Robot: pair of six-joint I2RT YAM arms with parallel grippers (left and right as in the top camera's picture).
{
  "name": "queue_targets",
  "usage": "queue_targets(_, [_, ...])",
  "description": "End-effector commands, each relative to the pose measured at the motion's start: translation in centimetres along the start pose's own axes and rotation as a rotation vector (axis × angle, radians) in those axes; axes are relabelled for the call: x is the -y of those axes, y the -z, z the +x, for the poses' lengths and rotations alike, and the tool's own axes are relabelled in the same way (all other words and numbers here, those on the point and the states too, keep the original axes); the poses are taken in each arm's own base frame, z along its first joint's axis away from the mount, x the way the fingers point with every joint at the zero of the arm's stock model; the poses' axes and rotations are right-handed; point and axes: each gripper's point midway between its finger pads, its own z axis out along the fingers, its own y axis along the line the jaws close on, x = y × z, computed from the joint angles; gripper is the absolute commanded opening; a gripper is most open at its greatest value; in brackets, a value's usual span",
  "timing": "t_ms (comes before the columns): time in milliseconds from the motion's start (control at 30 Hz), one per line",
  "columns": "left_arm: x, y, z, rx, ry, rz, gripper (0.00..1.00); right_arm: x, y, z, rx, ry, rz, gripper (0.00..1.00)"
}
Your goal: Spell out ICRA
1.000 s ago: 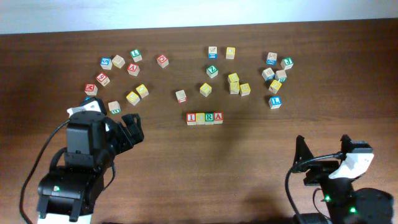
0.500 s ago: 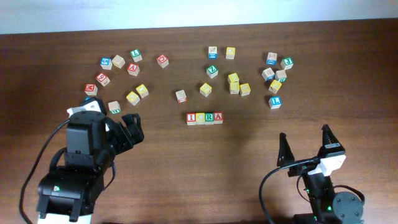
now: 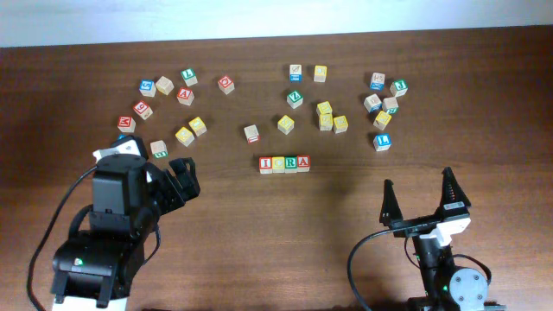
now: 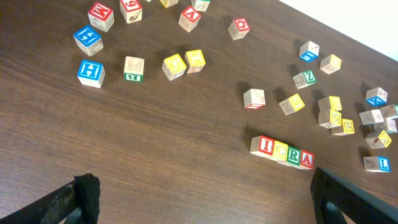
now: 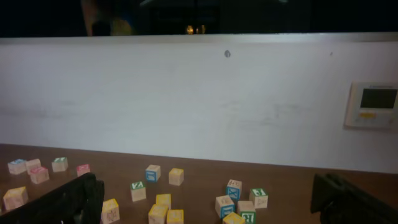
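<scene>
Four cubes stand side by side in a row on the brown table, reading I, C, R, A. The row also shows in the left wrist view, ahead and to the right of my left gripper. My left gripper is open and empty, well left of the row. My right gripper is open and empty, to the right of and nearer than the row. In the right wrist view the right gripper faces the back wall, and the row is out of view.
Loose letter cubes lie scattered behind the row: a left group, a middle group, a right group and a single cube. A white wall bounds the table's far edge.
The right arm has swung left and turned its open gripper toward the back of the table. The left arm and the cubes have not moved.
</scene>
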Motion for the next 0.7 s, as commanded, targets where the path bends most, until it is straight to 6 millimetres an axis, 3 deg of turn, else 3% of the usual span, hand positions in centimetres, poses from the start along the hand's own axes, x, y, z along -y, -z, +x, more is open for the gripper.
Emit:
queue_targets(0, [-0.2,0.1,-0.2,0.011,-0.013,-0.011,0.99,-0.3,0.1,0.7,-0.006,-0.002,-0.015,0.98])
queue_targets(200, [-0.2,0.1,-0.2,0.011,-0.013,-0.011,0.99,0.3,0.2,3.2,-0.109,-0.012,0.019,0.98])
queue_targets(367, [-0.2,0.1,-0.2,0.011,-0.013,-0.011,0.99,0.3,1.0,7.4,-0.283,-0.03,0.024,0.99])
queue_targets(667, [-0.2,0.1,-0.2,0.011,-0.013,-0.011,0.99,1.3,1.1,7.6,-0.289,-0.022,0.081,0.98])
